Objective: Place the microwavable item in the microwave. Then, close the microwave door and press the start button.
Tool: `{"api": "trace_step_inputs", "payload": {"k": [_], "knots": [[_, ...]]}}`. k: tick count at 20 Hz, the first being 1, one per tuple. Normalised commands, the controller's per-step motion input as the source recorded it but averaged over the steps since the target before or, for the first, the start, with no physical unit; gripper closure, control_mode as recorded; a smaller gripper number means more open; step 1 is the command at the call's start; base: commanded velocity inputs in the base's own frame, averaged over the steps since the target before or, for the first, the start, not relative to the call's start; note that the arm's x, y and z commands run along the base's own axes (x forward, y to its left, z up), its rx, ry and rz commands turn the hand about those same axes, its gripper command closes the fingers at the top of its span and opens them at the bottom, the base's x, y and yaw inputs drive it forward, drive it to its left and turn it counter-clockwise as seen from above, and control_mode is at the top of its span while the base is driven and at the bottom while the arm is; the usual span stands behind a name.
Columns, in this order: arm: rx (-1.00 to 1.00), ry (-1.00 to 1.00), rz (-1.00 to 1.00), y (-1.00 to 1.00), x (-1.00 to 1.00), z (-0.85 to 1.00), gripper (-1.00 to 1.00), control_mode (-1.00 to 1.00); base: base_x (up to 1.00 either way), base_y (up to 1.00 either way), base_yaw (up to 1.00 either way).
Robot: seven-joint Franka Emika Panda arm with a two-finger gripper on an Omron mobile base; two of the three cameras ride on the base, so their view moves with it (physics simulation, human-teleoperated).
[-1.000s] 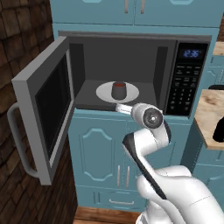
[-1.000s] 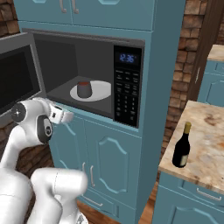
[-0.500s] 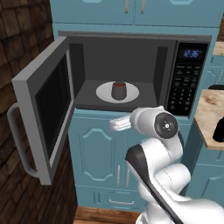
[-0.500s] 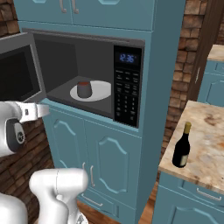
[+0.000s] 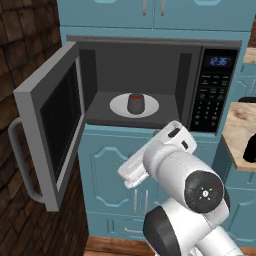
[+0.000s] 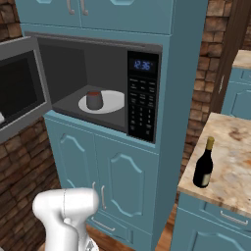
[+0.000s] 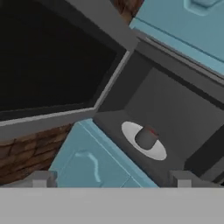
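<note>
Microwave door (image 5: 52, 130) swung wide open at far left, bar handle (image 5: 20, 160) on its outer edge, dark glass facing inward. Gripper (image 7: 111, 180) sits low outside the cavity, at the door's level, in front of the blue cabinet doors (image 5: 112, 180); jaws spread apart, holding nothing. Microwave (image 5: 150, 85) cavity lit grey inside. Microwavable item (image 5: 135, 103) stands upright at the centre of the white turntable plate (image 5: 117, 106), reddish top up. Keypad panel (image 6: 142, 95) with blue clock to the right. Further right, wine bottle (image 6: 203, 163) upright on the stone tabletop (image 6: 230, 152), well apart from the microwave.
</note>
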Motion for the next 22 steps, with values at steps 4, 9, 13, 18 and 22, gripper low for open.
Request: {"api": "trace_step_inputs", "payload": {"k": [4,9,13,18,22], "knots": [[-0.42,-0.31,0.19,0.61,-1.0,-0.19,-1.0,-1.0,0.0,0.0,0.0],[-0.47,-0.18,0.15,0.94,-0.56,-0.68,-1.0,-1.0,0.0,0.0,0.0],[-0.45,-0.02,0.05,1.0,0.08,-0.77,-1.0,-1.0,0.0,0.0,0.0],[-0.4,0.05,0.03,1.0,0.46,-0.7,-1.0,-1.0,0.0,0.0,0.0],[-0.41,0.0,0.06,1.0,0.43,-0.66,-1.0,-1.0,0.0,0.0,0.0]]}}
